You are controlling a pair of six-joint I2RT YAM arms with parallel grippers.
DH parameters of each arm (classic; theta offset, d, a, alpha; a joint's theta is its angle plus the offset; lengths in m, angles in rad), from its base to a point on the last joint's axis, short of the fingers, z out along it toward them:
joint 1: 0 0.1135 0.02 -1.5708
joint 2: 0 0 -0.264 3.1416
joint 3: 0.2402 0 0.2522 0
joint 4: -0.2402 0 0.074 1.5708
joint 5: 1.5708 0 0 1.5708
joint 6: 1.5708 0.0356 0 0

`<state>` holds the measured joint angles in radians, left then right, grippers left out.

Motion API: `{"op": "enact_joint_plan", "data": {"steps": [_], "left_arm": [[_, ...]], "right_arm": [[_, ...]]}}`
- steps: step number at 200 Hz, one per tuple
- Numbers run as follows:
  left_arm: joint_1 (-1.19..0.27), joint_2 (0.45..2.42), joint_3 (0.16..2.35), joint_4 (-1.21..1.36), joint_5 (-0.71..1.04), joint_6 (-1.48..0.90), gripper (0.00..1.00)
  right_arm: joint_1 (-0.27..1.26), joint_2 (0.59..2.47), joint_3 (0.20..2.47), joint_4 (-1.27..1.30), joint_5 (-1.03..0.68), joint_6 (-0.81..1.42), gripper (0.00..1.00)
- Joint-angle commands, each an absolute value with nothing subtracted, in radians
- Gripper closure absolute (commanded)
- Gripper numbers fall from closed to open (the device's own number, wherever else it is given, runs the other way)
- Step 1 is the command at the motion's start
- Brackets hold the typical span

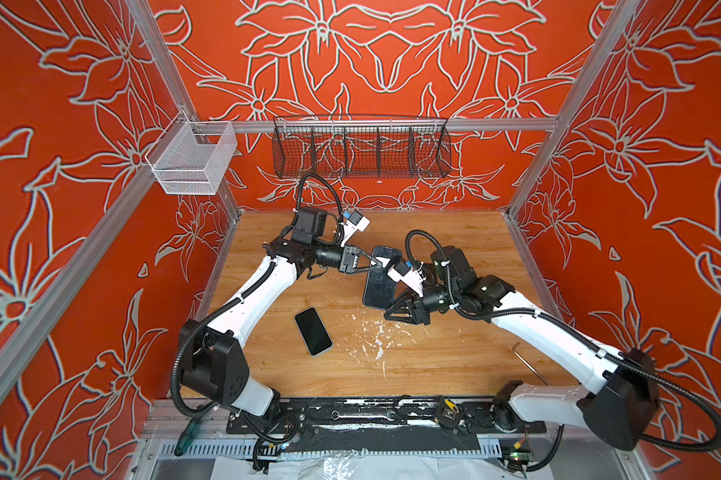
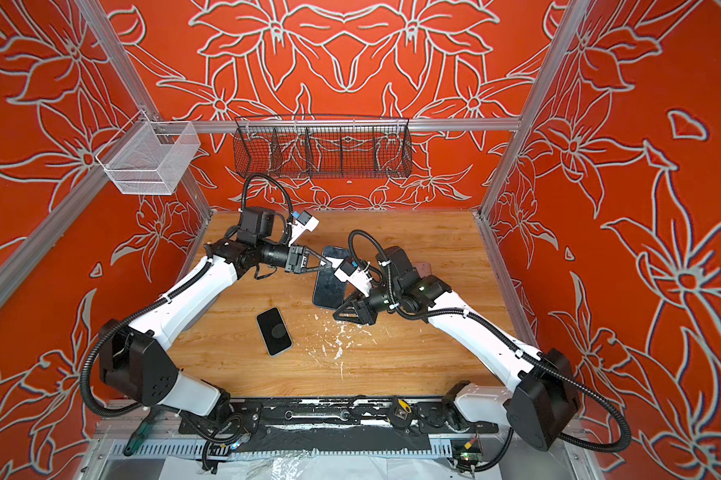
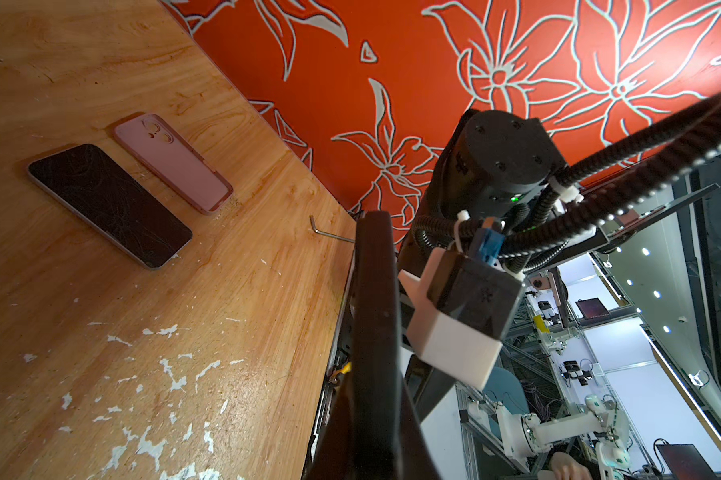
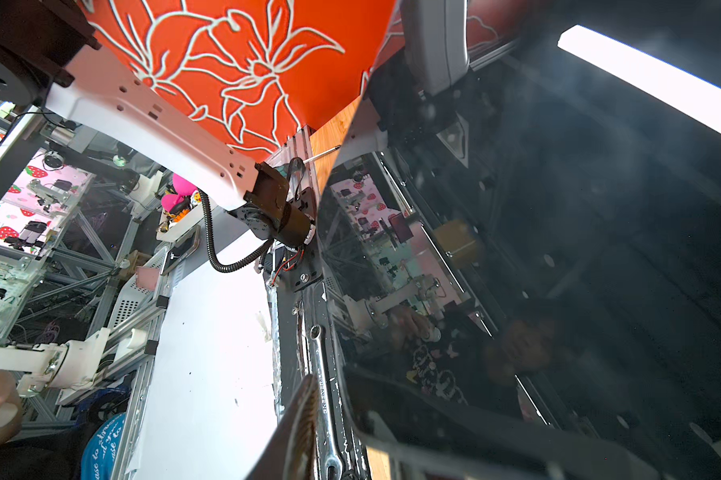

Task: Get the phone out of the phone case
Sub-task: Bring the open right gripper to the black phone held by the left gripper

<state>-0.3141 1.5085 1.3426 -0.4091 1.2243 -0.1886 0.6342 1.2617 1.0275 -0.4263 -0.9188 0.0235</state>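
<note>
A large dark phone [image 1: 378, 286] [image 2: 329, 289] hangs tilted above the middle of the wooden table, its glossy screen facing up. I cannot make out where its phone case ends. My left gripper [image 1: 376, 264] [image 2: 327, 266] is shut on its far left edge; the left wrist view shows the phone [image 3: 375, 291] edge-on. My right gripper [image 1: 388, 312] [image 2: 336, 314] straddles its near corner. In the right wrist view the screen [image 4: 558, 249] fills the right side, and a gap shows between the ridged finger [image 4: 305, 424] and the phone's rim.
A smaller black phone [image 1: 313, 331] [image 2: 274, 331] lies flat front left. Beyond the right arm lie another dark phone [image 3: 109, 203] and an empty pink case [image 3: 174, 162]. A hex key [image 1: 529, 361] lies front right, with a wrench [image 1: 361, 414] on the front rail. Wire baskets [image 1: 361, 145] [image 1: 192, 160] hang behind.
</note>
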Motion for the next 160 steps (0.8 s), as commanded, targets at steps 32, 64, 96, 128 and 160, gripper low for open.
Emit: {"op": "enact_joint_plan", "data": {"steps": [32,64,96,128,160], "left_arm": [[-0.316,1.494,1.361,-0.342,1.23,-0.196,1.0],[-0.316,1.505,1.364,-0.336,1.23,-0.205,1.0],[-0.316,1.522,1.364,-0.314,1.235,-0.231,1.0],[-0.316,1.525,1.358,-0.273,1.242,-0.282,1.0],[-0.316,1.505,1.322,-0.197,1.241,-0.334,1.0]], "right_arm": [[0.653,1.248,1.051,-0.403,-0.958,0.008,0.78],[0.653,1.235,1.056,-0.405,-0.959,0.003,0.84],[0.653,1.22,1.058,-0.402,-0.962,0.002,0.88],[0.653,1.204,1.057,-0.395,-0.945,-0.008,0.91],[0.653,1.199,1.051,-0.373,-0.95,-0.003,0.91]]}}
